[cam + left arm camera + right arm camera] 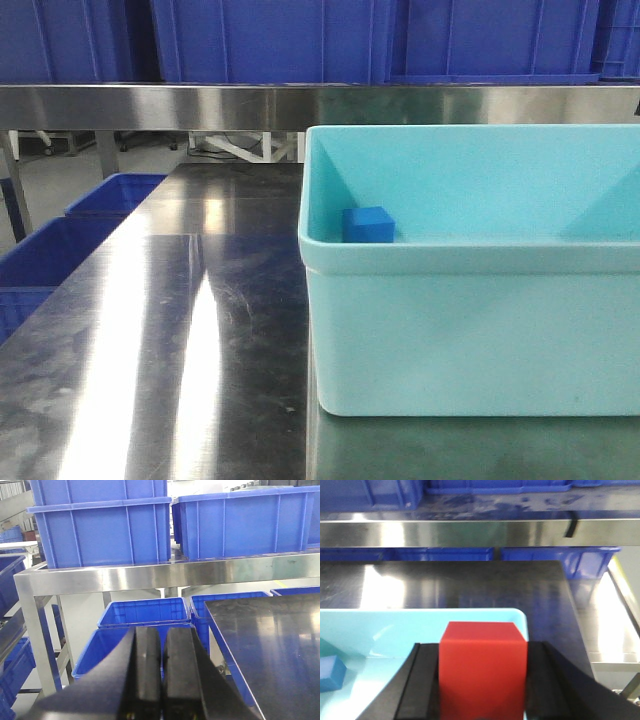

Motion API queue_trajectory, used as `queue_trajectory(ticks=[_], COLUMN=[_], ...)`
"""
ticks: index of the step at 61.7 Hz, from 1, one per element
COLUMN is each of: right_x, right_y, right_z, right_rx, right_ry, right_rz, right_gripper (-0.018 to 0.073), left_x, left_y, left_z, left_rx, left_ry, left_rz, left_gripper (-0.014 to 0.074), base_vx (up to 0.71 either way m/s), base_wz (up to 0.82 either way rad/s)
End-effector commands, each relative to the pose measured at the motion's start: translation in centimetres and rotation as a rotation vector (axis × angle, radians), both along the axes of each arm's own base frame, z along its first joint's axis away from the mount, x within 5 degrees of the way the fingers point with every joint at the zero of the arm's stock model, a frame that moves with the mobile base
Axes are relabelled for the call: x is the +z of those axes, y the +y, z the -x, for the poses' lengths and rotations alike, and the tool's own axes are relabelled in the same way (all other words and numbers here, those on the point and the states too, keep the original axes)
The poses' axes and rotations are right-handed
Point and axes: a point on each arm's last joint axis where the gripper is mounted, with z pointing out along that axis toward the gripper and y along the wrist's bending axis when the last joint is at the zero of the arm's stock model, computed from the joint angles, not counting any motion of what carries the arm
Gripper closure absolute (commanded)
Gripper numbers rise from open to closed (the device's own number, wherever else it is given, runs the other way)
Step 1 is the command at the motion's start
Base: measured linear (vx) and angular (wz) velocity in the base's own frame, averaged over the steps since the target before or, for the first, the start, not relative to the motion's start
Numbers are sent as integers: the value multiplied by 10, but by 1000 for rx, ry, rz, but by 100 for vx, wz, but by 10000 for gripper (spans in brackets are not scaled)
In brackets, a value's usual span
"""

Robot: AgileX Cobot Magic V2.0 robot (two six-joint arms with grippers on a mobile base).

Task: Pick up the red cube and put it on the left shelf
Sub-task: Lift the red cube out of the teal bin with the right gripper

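Cube status: red cube point(482, 667) is clamped in my right gripper point(482, 682), jaws parted just to cube width, black fingers point(422, 680) pressing its two sides. I hold it over the turquoise tub point(420, 625), above the inside and near one tub corner, clear of the floor. Blue cube point(368, 224) lies on the tub floor against a wall by another corner, well apart from the red one. The tub stands on the steel table point(200, 330). The steel shelf point(300, 105) runs beyond the tub, with blue crates point(260, 40) on top. My left gripper point(161, 672) has its jaws nearly closed with nothing between them; the tub is out of that view.
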Motion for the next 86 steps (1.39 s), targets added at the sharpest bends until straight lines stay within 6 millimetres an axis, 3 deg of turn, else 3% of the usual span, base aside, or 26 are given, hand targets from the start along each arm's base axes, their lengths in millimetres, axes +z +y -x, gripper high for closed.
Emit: queue_trajectory(ticks=[1,9,19,86], right_x=[10,-7,-13,-14], right_y=[-2,-3,-3,-3], right_z=[15,32,40,40], right_rx=[-7,-7,-8,-8], right_ry=[-148,-155,-166,-155], right_rz=[11,11,10,11], right_gripper=[501,501,501,501], left_x=[0,0,0,0], left_y=[1,1,1,1], left_z=[-1,-1,-1,-1], left_rx=[5,5,5,5], left_ry=[-52,-52,-52,-52], left_rz=[8,8,8,8], left_gripper=[491,491,491,491], base_vx=[0,0,0,0], base_wz=[0,0,0,0])
